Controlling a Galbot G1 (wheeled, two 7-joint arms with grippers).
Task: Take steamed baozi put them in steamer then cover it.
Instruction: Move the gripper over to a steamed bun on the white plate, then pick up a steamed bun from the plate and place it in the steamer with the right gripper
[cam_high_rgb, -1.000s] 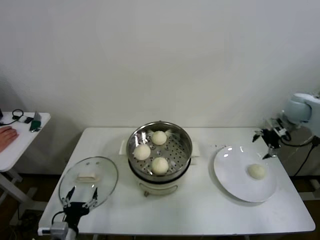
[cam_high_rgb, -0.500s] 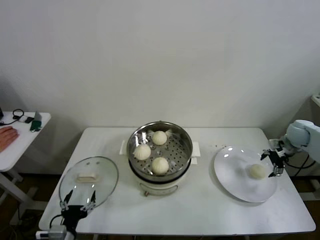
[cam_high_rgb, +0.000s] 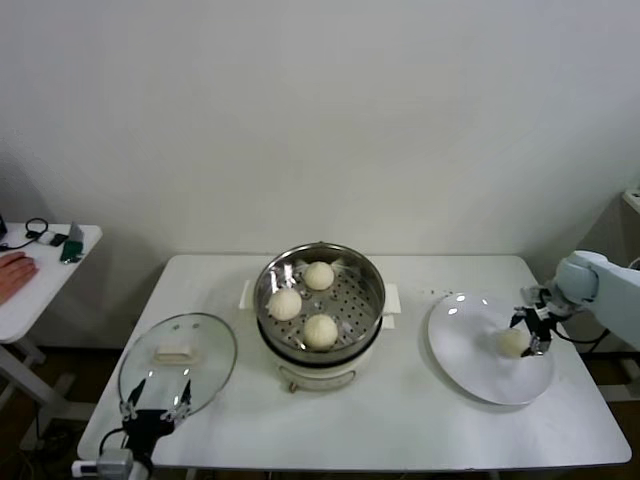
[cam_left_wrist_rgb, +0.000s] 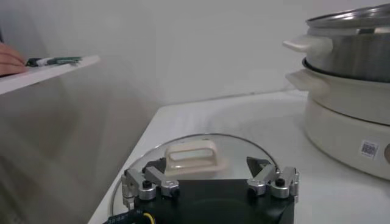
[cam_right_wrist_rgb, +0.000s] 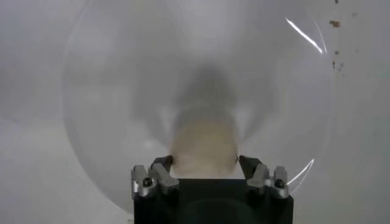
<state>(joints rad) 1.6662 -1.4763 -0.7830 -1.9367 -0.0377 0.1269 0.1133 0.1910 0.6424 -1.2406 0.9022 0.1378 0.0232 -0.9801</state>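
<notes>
Baozi (cam_high_rgb: 513, 342) smooth, cream-white, on plate (cam_high_rgb: 470, 360), right tool (cam_high_rgb: 529, 335) open around it, three in steamer (cam_high_rgb: 319, 300).

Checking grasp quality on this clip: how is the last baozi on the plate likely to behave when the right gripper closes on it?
The baozi looks smooth and rounded, so it may roll on the glossy plate if nudged off-centre. It is probably soft dough and could dent under firm pressure. The right gripper has its fingers open on either side of it, which should limit rolling.

A flat white plate (cam_high_rgb: 470, 355) lies on the white worktop (cam_high_rgb: 400, 420); a person's hand (cam_high_rgb: 14, 270) rests on a side table (cam_high_rgb: 40, 285).
</notes>
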